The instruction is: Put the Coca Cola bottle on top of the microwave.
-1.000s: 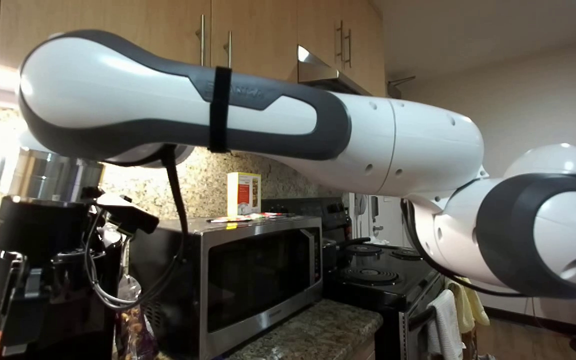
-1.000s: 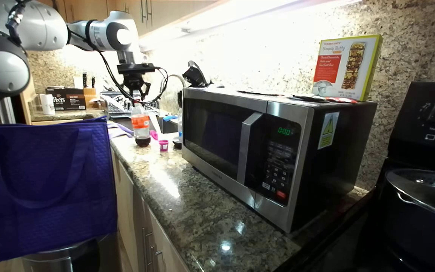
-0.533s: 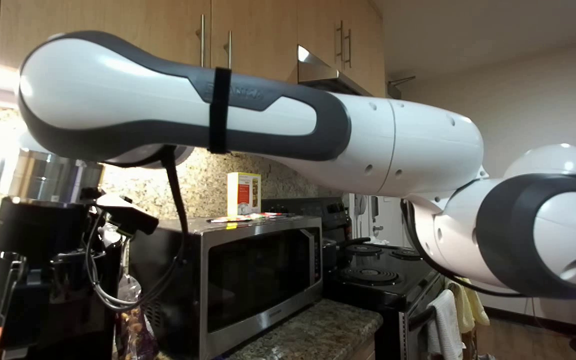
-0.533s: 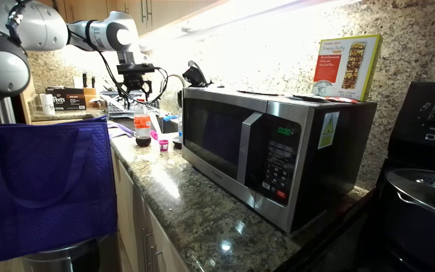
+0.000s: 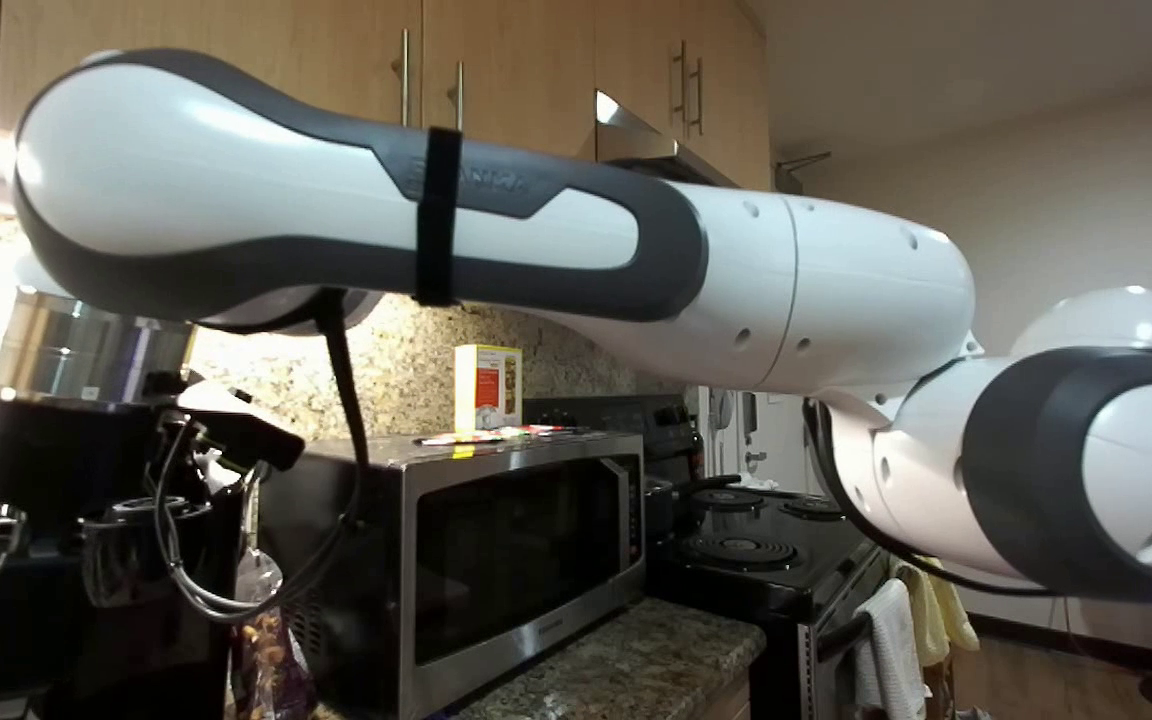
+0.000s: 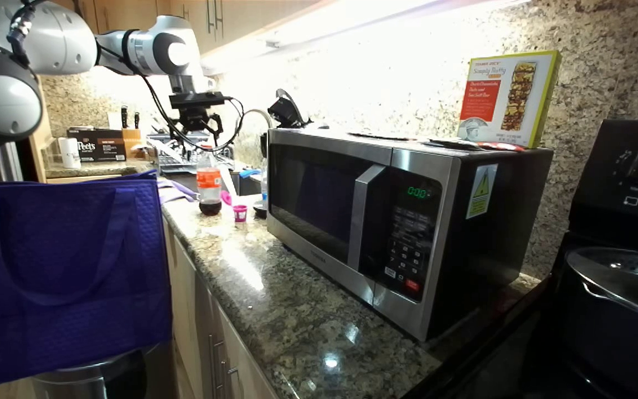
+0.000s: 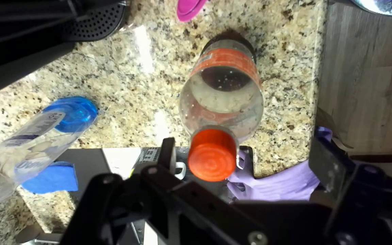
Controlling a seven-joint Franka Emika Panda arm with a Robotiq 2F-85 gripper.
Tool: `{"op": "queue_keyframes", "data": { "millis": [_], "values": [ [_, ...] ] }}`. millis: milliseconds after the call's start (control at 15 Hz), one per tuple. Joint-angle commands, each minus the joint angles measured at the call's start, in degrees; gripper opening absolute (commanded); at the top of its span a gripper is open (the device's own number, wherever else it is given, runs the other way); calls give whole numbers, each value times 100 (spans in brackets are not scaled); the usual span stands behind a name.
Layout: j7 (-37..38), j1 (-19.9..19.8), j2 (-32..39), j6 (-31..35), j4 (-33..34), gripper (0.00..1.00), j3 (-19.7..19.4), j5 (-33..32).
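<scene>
Wood cabinets span upper left in an exterior view, lit speckled backsplash below, plain wall upper right, floor lower right.

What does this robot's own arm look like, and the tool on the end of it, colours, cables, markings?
The arm is glossy white and rounded, with dark grey panels. A black strap crosses it, partly covering faint lettering. Black and grey cables loop beneath it. The tool is black and angular, with two jointed fingers and silvery screw heads.
</scene>
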Motion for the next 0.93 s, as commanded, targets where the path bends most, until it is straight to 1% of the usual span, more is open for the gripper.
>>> {"op": "queue_keyframes", "data": {
  "millis": [0, 200, 333, 600, 667, 733, 867],
  "values": [
    [-64, 32, 19, 63, 45, 74, -23, -88],
    [-71, 31, 22, 58, 43, 53, -17, -80],
    [-54, 29, 19, 46, 40, 41, -12, -71],
    [55, 38, -10, -61, 15, 15, -22, -67],
    [186, 61, -49, -131, 10, 13, -63, -97],
    [275, 74, -92, -201, 7, 15, -81, -105],
    [564, 132, -250, -491, -12, 15, -142, -134]
  ]
}}
